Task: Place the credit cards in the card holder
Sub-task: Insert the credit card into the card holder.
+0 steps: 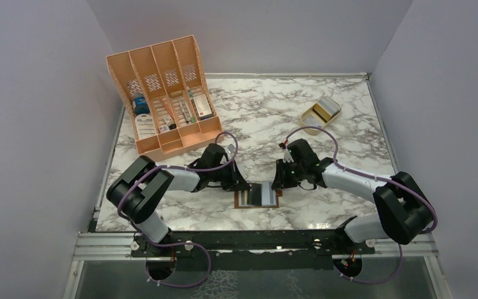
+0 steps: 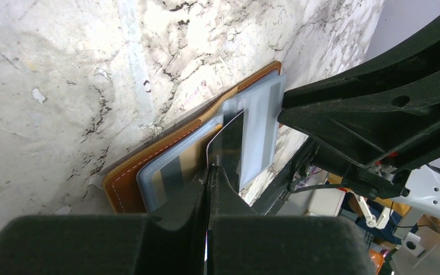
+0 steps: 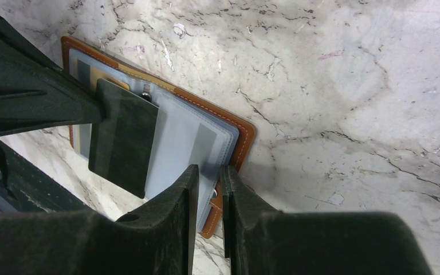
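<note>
The brown leather card holder (image 1: 239,205) lies open on the marble near the front edge, its bluish plastic sleeves (image 3: 180,140) facing up. My left gripper (image 2: 209,171) is shut on a dark credit card (image 2: 232,146), which hangs slanted over the sleeves, with its far corner near their middle (image 3: 123,137). My right gripper (image 3: 209,172) stands open by a narrow gap at the holder's right edge (image 3: 243,137), one finger over the sleeves and the other over the leather rim. More pale credit cards (image 1: 327,107) lie at the back right.
The pale cards rest in a small tan wooden stand (image 1: 314,118). A big orange slotted organiser (image 1: 162,93) with boxes and bottles stands at the back left. Both grippers crowd the holder from opposite sides, the left (image 1: 243,185) and the right (image 1: 279,185).
</note>
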Robot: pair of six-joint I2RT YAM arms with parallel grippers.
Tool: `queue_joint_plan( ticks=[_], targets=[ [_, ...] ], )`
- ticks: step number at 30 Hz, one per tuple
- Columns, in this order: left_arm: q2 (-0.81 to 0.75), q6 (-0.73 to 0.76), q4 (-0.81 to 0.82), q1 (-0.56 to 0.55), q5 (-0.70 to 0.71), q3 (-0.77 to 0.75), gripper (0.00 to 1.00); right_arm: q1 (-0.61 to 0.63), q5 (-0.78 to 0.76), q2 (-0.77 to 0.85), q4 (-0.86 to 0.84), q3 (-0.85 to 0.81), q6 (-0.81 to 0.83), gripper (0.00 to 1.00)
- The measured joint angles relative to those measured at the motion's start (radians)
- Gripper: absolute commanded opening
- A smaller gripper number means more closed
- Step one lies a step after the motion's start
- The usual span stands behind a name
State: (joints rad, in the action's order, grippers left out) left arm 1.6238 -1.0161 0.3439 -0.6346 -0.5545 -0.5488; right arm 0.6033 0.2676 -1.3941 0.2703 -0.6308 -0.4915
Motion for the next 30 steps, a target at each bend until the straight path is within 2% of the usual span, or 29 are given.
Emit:
queue_joint_plan(
  ticks=[13, 19, 30],
  targets=[
    [0.027, -0.023, 0.021, -0.02, 0.013, -0.014, 0.0, 0.0, 0.01, 0.091, 0.025, 0.0, -0.053, 0.37],
    [0.028, -0.03, 0.03, -0.024, 0.032, -0.014, 0.0, 0.0, 0.009, 0.143, 0.042, 0.008, -0.071, 0.38],
    [0.021, -0.045, 0.046, -0.035, 0.065, -0.003, 0.0, 0.012, 0.054, 0.146, 0.03, 0.121, -0.127, 0.38]
  ],
)
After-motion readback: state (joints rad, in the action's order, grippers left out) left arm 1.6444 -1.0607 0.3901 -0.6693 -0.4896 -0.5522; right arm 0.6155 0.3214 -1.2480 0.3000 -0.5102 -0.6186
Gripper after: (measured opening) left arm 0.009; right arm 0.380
